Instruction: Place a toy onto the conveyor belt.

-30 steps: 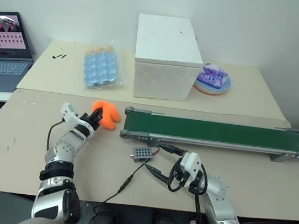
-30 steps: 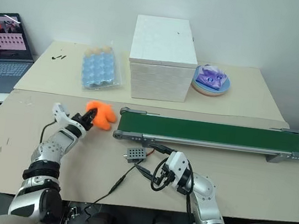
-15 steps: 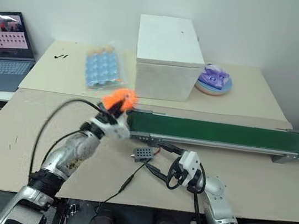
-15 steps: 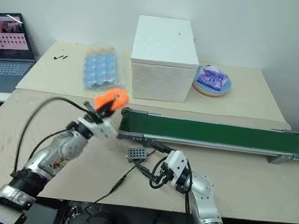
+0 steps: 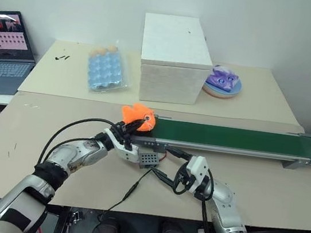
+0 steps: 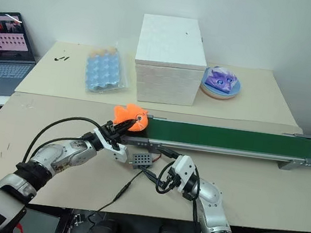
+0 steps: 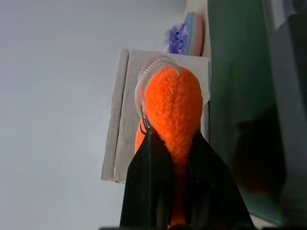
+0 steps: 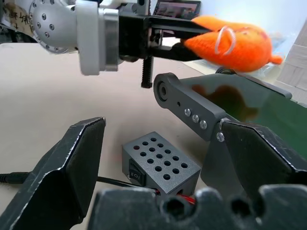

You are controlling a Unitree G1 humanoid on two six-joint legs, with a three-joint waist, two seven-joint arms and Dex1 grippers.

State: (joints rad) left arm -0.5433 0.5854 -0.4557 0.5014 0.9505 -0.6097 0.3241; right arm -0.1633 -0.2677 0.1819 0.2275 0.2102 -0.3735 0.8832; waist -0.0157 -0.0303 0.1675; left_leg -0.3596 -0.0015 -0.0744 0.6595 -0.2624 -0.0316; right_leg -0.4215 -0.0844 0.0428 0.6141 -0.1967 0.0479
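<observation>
Right wrist view shows you the left pincer (image 8: 184, 40) clamped on the orange plush fish (image 8: 230, 40), held just above the conveyor belt (image 5: 227, 139) end; your right pincer (image 8: 158, 158) gapes wide in front of the grey box (image 8: 160, 165).

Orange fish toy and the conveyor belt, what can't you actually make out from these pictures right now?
- Whether the orange fish toy touches the conveyor belt or hangs just above its end: the head views cannot settle it.
- The toy's tail end: covered by the left gripper fingers in the left wrist view.
- The laptop screen content: too small.
</observation>
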